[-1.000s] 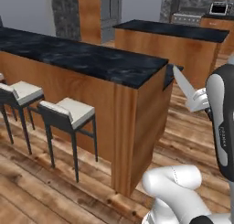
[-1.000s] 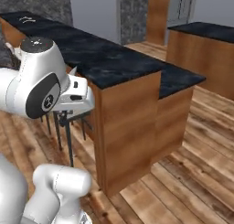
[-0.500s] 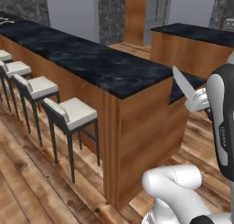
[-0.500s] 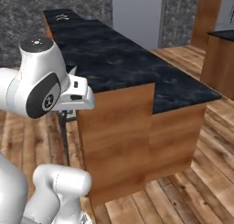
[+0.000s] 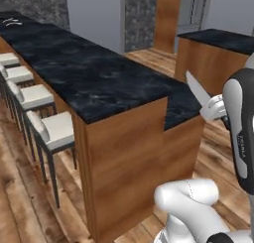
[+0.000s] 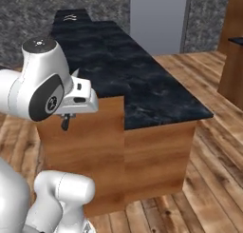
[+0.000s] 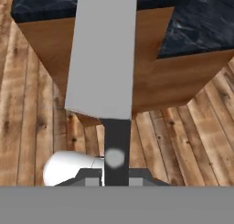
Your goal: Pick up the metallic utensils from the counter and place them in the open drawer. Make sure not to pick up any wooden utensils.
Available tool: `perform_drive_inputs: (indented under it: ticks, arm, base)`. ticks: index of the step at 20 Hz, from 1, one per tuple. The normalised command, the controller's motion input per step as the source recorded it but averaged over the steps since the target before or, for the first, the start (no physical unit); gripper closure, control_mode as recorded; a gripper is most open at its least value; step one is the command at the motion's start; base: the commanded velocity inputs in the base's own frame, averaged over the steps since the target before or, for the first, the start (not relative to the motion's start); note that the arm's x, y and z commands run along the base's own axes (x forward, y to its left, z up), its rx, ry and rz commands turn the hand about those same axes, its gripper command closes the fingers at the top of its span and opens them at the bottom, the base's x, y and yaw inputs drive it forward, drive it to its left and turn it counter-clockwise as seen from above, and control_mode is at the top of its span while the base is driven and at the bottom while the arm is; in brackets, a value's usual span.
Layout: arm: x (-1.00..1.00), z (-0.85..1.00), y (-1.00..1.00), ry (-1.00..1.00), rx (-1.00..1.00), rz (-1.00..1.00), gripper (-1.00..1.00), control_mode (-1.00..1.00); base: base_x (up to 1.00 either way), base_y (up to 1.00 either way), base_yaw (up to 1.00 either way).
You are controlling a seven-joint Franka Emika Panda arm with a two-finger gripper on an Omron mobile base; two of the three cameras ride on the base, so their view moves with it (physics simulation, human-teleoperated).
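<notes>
A knife (image 7: 103, 54) with a broad, flat silver blade and a dark, straight handle is clamped in the gripper (image 7: 115, 173), its fingers pinching the handle so that the blade points away from the hand; in the left base view the blade (image 5: 197, 88) juts up and outward beside the white arm. It is held in the air, off the counter (image 5: 94, 78), probably so it can be carried to the drawer, which cannot be made out here. The counter is a long slab of black marble with faint white veins, resting on smooth, warm brown wood-grain panels; near its end corner the top steps down to a lower section (image 6: 161, 103). At the far end of the counter, close to its back edge, a few small pale marks (image 6: 70, 17) may be utensils, too small to tell apart. Along one long edge stand stools (image 5: 52, 130) with pale cushioned seats and thin dark legs. The floor (image 7: 27, 104) is rough-grained wooden planking
</notes>
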Motion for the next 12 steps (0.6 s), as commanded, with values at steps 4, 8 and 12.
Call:
perform_drive_inputs:
  ticks: [4, 8, 12]
  arm:
    - [0.0, 0.0, 0.0, 0.0, 0.0, 0.0, 1.0, 1.0]
    - [0.0, 0.0, 0.0, 0.0, 0.0, 0.0, 1.0, 1.0]
    - [0.0, 0.0, 0.0, 0.0, 0.0, 0.0, 1.0, 1.0]
  base:
    - [0.0, -1.0, 0.1]
    - [0.0, -1.0, 0.0]
    - [0.0, -1.0, 0.0]
